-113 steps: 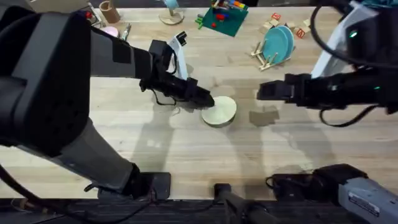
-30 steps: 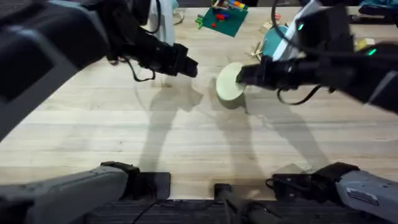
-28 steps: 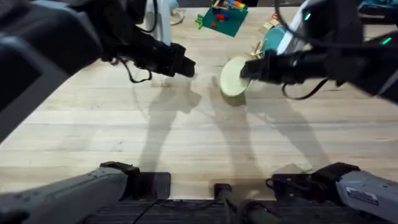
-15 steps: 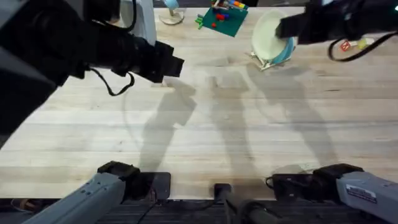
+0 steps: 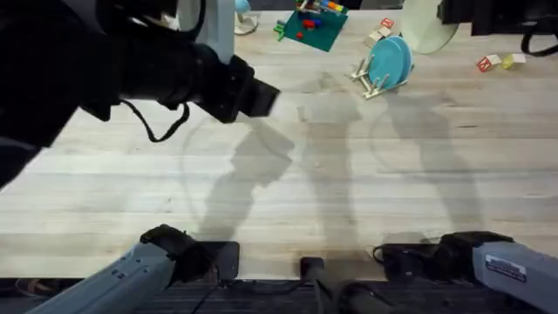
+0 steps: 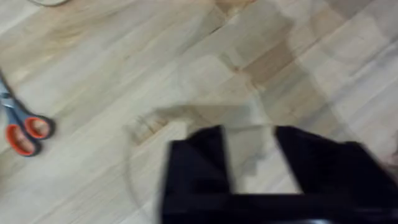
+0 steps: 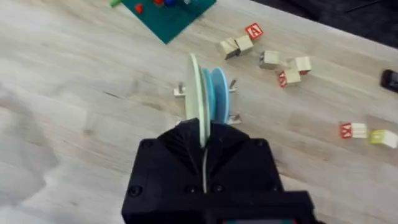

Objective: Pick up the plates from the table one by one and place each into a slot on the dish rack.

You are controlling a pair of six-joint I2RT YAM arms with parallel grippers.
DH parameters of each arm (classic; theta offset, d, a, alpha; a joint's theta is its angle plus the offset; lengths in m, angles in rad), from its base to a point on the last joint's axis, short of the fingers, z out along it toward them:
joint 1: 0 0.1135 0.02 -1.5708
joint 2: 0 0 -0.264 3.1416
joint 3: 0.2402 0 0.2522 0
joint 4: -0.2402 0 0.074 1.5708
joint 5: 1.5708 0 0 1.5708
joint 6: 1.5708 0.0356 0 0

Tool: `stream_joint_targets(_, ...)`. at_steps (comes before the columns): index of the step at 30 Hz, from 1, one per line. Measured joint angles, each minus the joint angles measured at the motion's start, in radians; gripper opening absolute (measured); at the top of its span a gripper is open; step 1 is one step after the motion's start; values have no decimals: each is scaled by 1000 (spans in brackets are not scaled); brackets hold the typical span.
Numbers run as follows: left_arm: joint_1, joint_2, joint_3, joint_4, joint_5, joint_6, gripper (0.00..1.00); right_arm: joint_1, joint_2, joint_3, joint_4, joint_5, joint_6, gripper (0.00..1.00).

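One racked plate (image 5: 389, 62), one gripped (image 5: 427, 24).

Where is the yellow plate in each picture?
Overhead: cream plate at the top right, held above the dish rack.
Right wrist: cream plate edge-on in the middle, between the fingers.
Left wrist: not in it.
Shared landmark: turquoise plate standing in the rack.

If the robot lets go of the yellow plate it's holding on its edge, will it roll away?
Probably. The yellow plate is round and thin, held upright by its rim in the right gripper, so it could roll or tip flat. It keeps its shape, so it seems stiff. The rack pegs should steady it.
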Motion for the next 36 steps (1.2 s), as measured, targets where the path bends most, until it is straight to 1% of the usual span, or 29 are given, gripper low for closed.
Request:
stream_joint_targets(2,-9,0,6,0,-23,0,718,0,0,0,-1,11,-21,29)
stream_joint_targets(3,-10,0,6,-1,-34,0,886,0,0,0,0,15,-32,29)
stream_joint_targets(4,-10,0,6,-3,-42,-1,966,0,0,0,-1,17,-43,29)
stream_joint_targets(5,-10,0,6,-4,-47,-1,986,0,0,0,-1,19,-52,29)
stream_joint_targets(11,-10,0,6,-4,-69,-1,995,0,0,0,0,29,-91,29)
stream_joint_targets(30,-10,0,6,-4,-69,-1,995,3,0,0,2,33,-126,29)
stream_joint_targets(36,-10,0,6,-4,-69,-1,996,15,21,1,63,32,-146,29)
